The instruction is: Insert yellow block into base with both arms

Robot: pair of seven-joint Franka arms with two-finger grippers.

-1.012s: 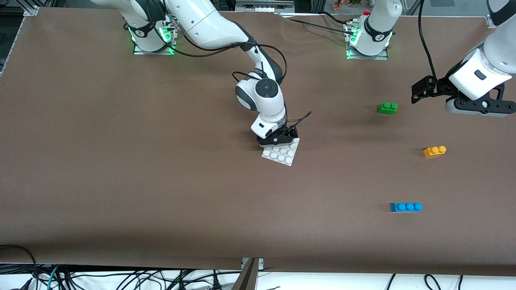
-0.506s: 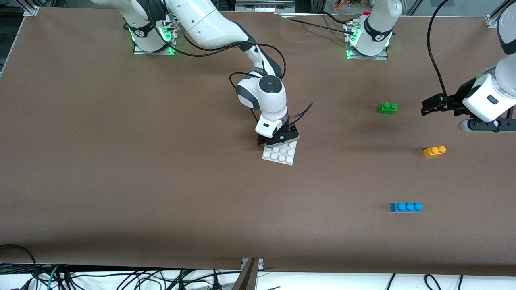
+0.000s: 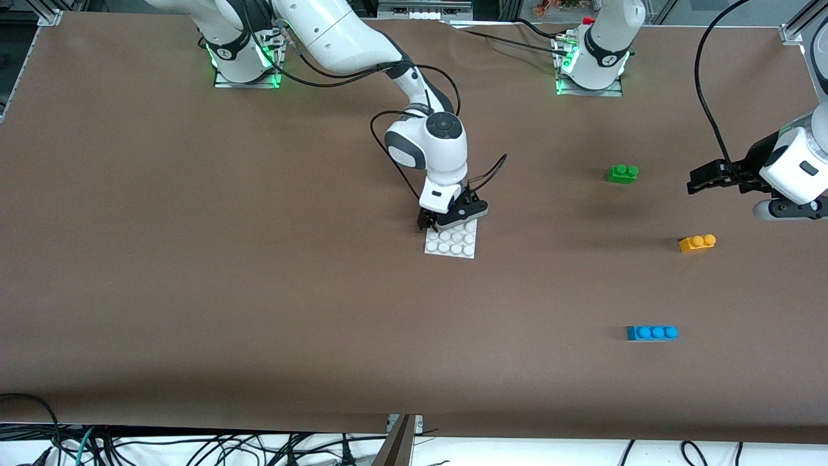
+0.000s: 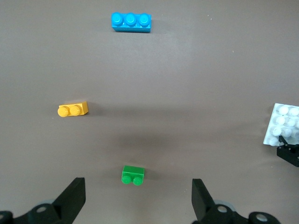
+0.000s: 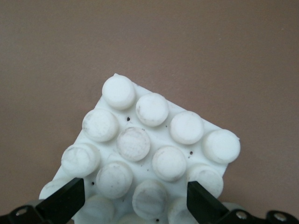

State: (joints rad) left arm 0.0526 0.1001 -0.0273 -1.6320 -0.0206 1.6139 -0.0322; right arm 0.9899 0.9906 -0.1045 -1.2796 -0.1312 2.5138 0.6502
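Observation:
The yellow block (image 3: 697,243) lies on the table toward the left arm's end; it also shows in the left wrist view (image 4: 73,109). The white base (image 3: 451,241) lies flat at mid table. My right gripper (image 3: 446,220) is down on the base's edge farther from the front camera. In the right wrist view the gripper (image 5: 133,203) has a finger on each side of the base (image 5: 149,149), not shut on it. My left gripper (image 3: 786,212) hangs open and empty in the air beyond the yellow block toward the left arm's end; its fingers (image 4: 138,205) stand wide apart.
A green two-stud brick (image 3: 622,173) lies farther from the front camera than the yellow block and shows in the left wrist view (image 4: 132,175). A blue three-stud brick (image 3: 652,332) lies nearer the front camera (image 4: 131,22). The brown table covering is bare between base and bricks.
My right gripper has turned the base from skewed to nearly square with the table edge. My left gripper has moved toward the left arm's end of the table and come lower.

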